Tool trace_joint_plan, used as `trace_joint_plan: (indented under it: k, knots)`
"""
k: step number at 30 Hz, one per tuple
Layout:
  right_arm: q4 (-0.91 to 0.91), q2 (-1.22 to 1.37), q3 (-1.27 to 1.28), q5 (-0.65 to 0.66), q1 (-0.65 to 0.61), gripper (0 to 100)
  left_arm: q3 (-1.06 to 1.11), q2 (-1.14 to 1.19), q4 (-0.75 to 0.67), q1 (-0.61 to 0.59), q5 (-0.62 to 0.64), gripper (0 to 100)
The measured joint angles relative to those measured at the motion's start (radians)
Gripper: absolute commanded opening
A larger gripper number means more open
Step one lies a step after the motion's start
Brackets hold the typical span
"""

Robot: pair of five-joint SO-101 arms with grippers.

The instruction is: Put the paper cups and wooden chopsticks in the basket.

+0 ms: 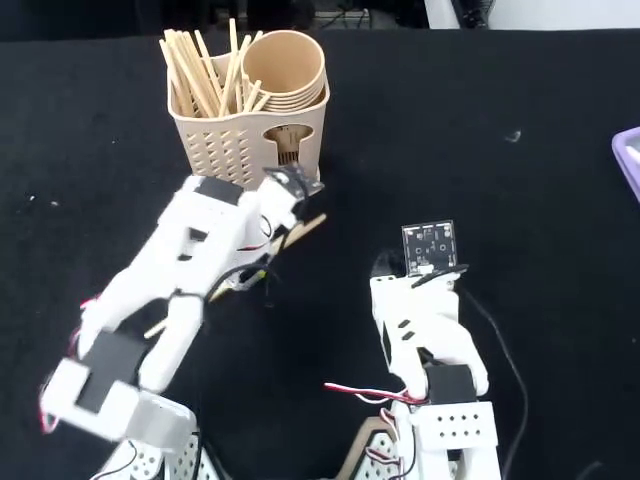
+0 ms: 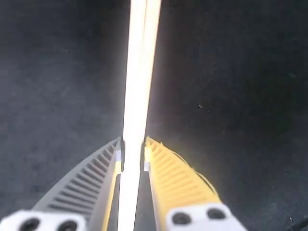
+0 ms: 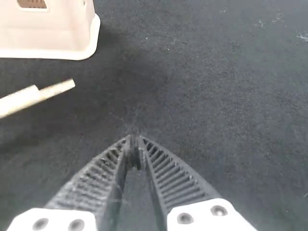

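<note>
The right gripper (image 3: 134, 144) sits well short of the basket (image 1: 225, 150) and off to its right-hand front. Its jaws are pressed together on nothing and aim down at the bare black desk (image 1: 500, 200). It looks parked there, probably to leave the space before the basket free for the other arm.

Closer to the basket, just in front of its front wall, the left gripper (image 2: 132, 149) is clamped narrowly on a pair of chopsticks (image 2: 137, 72). Its two pads press the pair from either side. The grip falls partway along the sticks, not at an end, and that likely stops them from swinging. In the high view the pair lies at a low slant, with its far tip pointing past the basket's right front corner. By my reading it would need tipping upright and lifting over the rim before it is let go.

Inside the basket, a bundle of chopsticks (image 1: 205, 75) stands fanned in the left part, leaning on the wall. A nested stack of paper cups (image 1: 290, 65) stands mouth-up in the right part. Most of the task therefore seems done, and this pair is the item in hand.

Far to the right of the basket, at the desk's edge, sits a purple object (image 1: 628, 160) that I cannot identify.
</note>
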Motion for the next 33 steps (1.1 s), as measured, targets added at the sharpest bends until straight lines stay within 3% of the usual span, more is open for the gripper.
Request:
trace_joint_plan:
  k: [11, 16, 21, 26, 30, 33]
  knots:
    - [0.000, 0.000, 0.000, 0.000, 0.000, 1.2, 0.000, -0.551, 0.126, -0.028, 0.002, 3]
    - [0.000, 0.000, 0.000, 0.000, 0.000, 1.2, 0.000, -0.807, 0.031, -0.097, 0.143, 3]
    - [0.000, 0.000, 0.000, 0.000, 0.000, 1.2, 0.028, -1.008, -0.275, -0.169, 0.407, 3]
    - [0.000, 0.000, 0.000, 0.000, 0.000, 1.2, 0.222, -1.016, -0.773, -0.198, 0.667, 3]
    - [0.000, 0.000, 0.000, 0.000, 0.000, 1.2, 0.367, -0.941, -1.217, -0.198, 0.743, 3]
    - [0.000, 0.000, 0.000, 0.000, 0.000, 1.2, 0.371, -0.842, -1.386, -0.198, 0.753, 3]
